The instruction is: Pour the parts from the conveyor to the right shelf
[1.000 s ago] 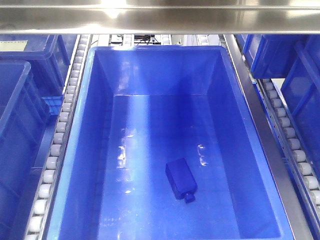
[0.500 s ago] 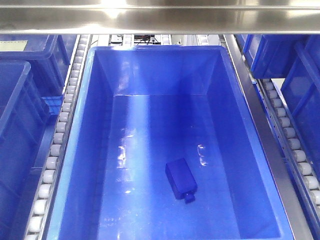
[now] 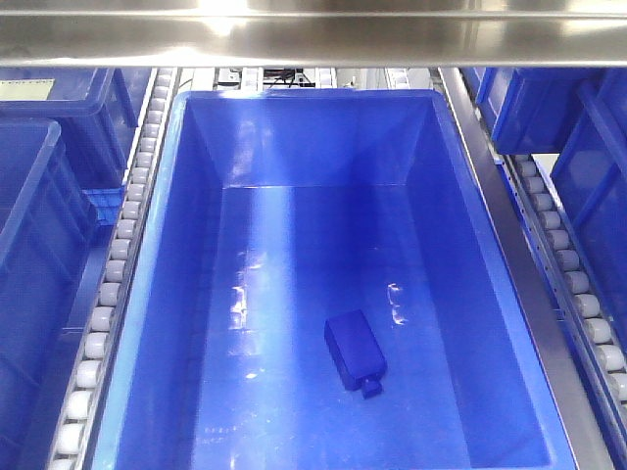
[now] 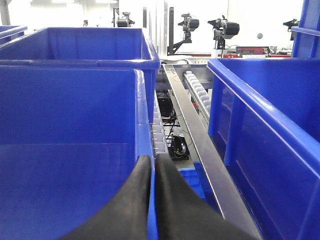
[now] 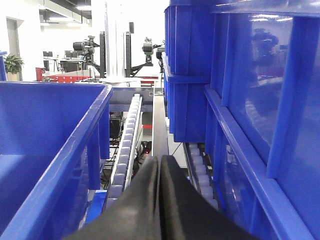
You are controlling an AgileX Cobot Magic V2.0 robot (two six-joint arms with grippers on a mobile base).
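front: above, looking steeply down into central bin [image 3: 147,294] | wrists: low, level along roller lanes [image 5: 125,145], flanking that bin

Robotics lab: roller racks [image 3: 122,235], tripod cameras [image 4: 223,27]

overhead light fell hard on the steel shelf rail [image 3: 313,29], which glared near-white above the central bin [image 3: 186,196], and small specular flecks shone on that bin's floor to the left and right of the blue block [image 3: 354,351], which cast only a faint, soft shadow. in both wrist views the room behind the bins was blown out to white, while the black fingers [image 4: 145,200] [image 5: 150,200] nearest the lens were soft and out of focus. colours were heavily saturated blue, and the front view looked slightly grainy.
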